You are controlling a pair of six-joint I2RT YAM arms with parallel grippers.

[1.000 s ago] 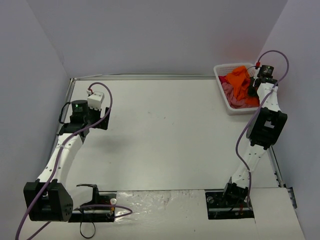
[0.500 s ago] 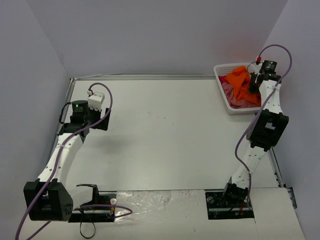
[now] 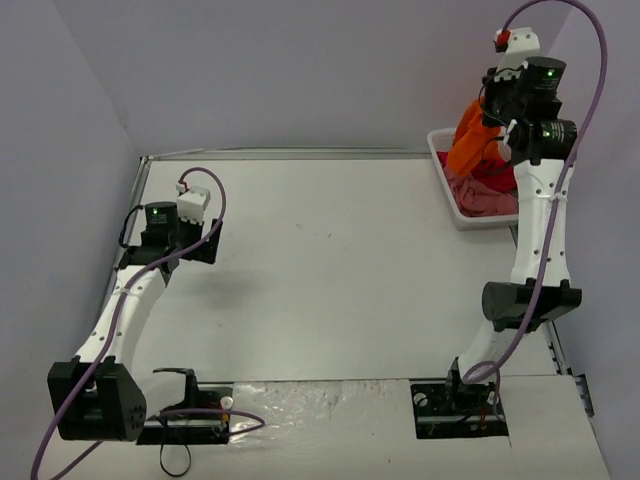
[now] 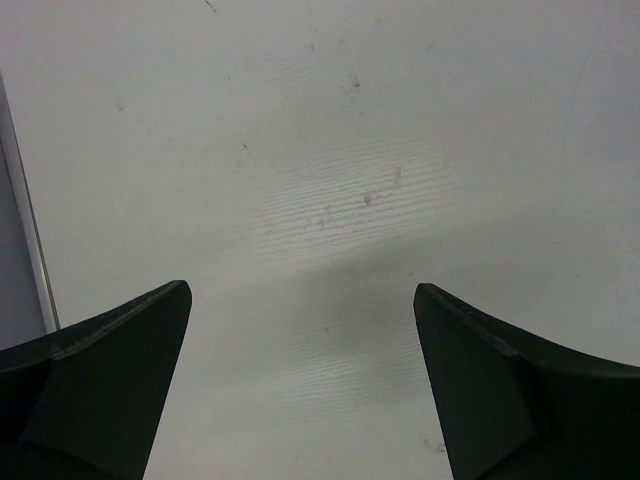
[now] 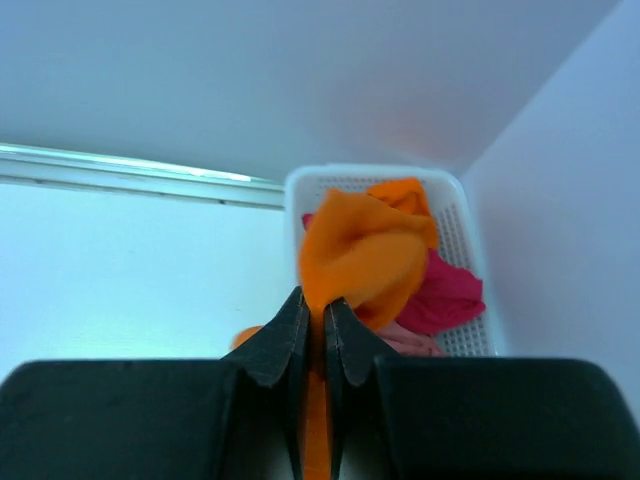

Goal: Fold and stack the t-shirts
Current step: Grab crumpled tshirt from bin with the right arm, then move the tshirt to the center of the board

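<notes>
Near: left claw point(image 4: 300, 290) spread wide, gripping nothing, hovering over white bench point(image 4: 350, 150); farther right: right claw point(image 5: 315, 300) pinched tight on bright orange cloth t-shirt point(image 5: 360, 250), high above white plastic lattice basket point(image 5: 468, 240) in far right bench corner; orange cloth hangs into basket; crimson red t-shirt point(image 5: 452, 295) and dusty pink t-shirt point(image 3: 480, 197) lie inside basket

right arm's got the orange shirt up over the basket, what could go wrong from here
1. The right fingers pinch only a thin fold of the orange t-shirt, so it may slip free as the arm swings.
2. Its lower end hangs down to the white basket, by the red t-shirt; it could drag that shirt out or snag the rim.
3. The left fingers stand open far across the table, so the shirt may land bunched.
</notes>
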